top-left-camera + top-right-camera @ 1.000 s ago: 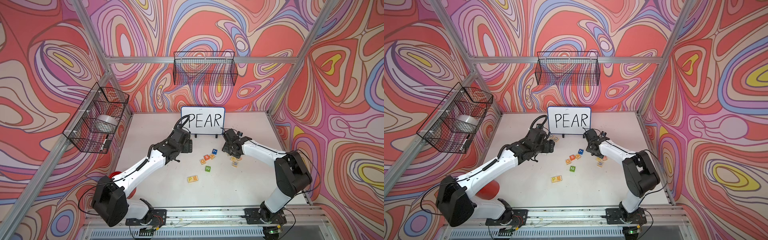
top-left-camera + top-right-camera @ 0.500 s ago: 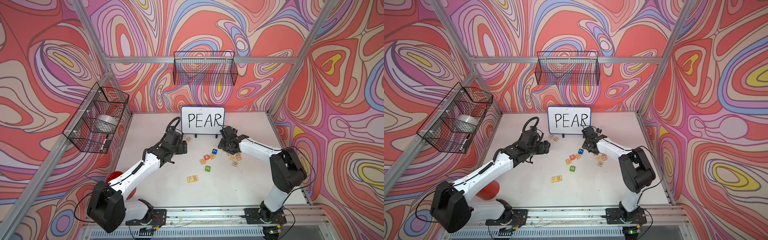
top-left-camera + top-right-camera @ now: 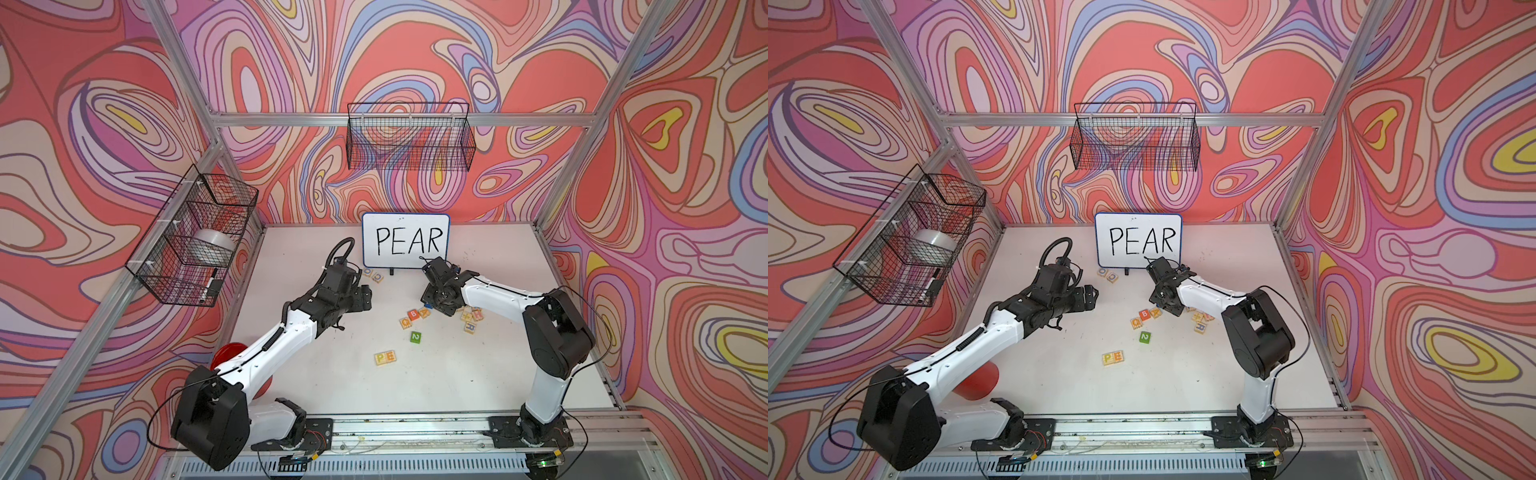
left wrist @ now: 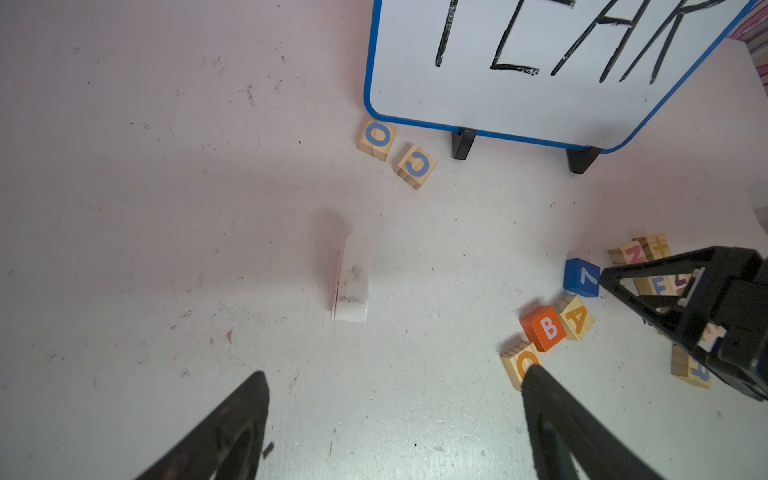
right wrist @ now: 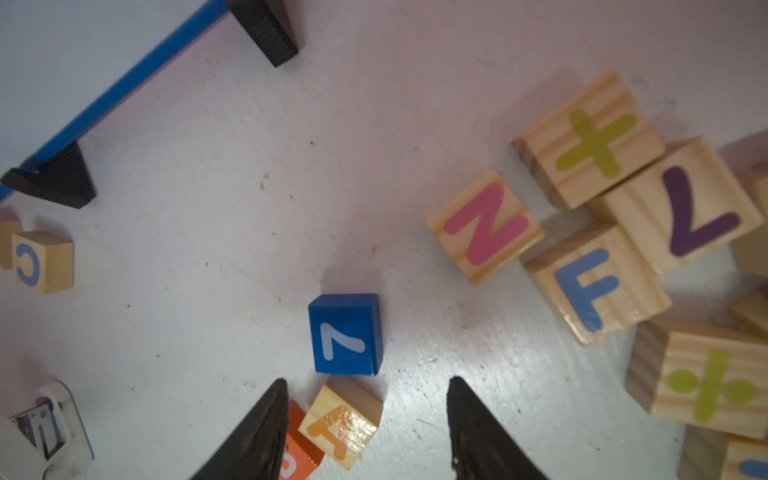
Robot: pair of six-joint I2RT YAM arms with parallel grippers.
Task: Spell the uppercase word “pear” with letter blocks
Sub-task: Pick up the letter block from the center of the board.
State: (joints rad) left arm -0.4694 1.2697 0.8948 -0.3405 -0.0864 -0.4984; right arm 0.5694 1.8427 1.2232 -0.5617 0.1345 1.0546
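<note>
The yellow P and E blocks (image 3: 385, 357) (image 3: 1113, 357) lie side by side near the table's middle front. The orange-red A block (image 5: 340, 424) (image 3: 424, 312) lies flat between my right gripper's (image 5: 368, 382) open fingers, close to one finger with a gap to the other. It touches the red B cube (image 5: 297, 457) and the blue 7 cube (image 5: 345, 334). The blue R block (image 3: 469, 327) sits to the right, half hidden behind that gripper in the left wrist view. My left gripper (image 4: 395, 372) (image 3: 365, 297) is open and empty, left of the cluster.
The PEAR board (image 3: 405, 246) stands at the back, with O and C blocks (image 4: 395, 151) at its foot. A green 2 cube (image 3: 416, 337), a pile of N, F, plus blocks (image 5: 582, 216) and a white eraser (image 4: 351, 282) lie about. A red bowl (image 3: 226, 353) sits front left.
My right gripper has moved left from the block pile to over the A block, its jaws narrowing. The left arm has drawn back slightly to the left.
</note>
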